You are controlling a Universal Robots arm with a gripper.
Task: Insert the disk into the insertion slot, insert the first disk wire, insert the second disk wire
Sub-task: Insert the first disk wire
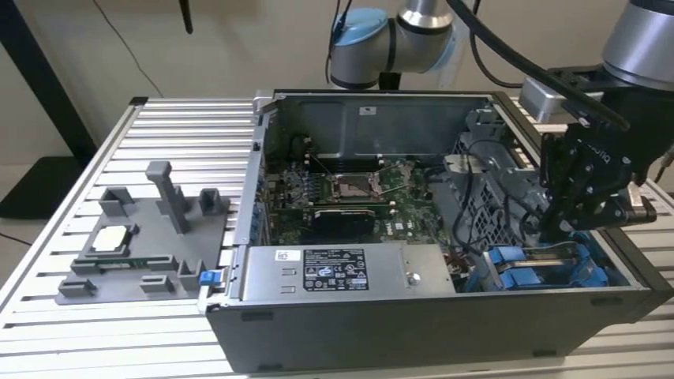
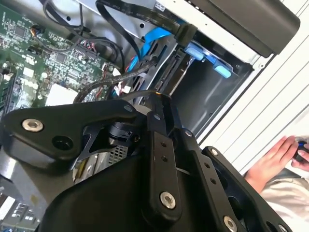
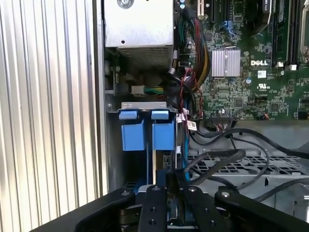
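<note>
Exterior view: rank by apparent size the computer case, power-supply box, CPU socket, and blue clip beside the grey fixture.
Largest to smallest:
computer case
power-supply box
CPU socket
blue clip
None look alike.

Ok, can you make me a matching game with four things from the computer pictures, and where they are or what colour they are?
Things:
1 circuit board
2 power-supply box
3 gripper
4 grey parts tray

Clues:
A on the slatted table, outside the computer case
B above the insertion slot with blue rails
C green
D has a big black label

Pairs: 1-C, 2-D, 3-B, 4-A
</note>
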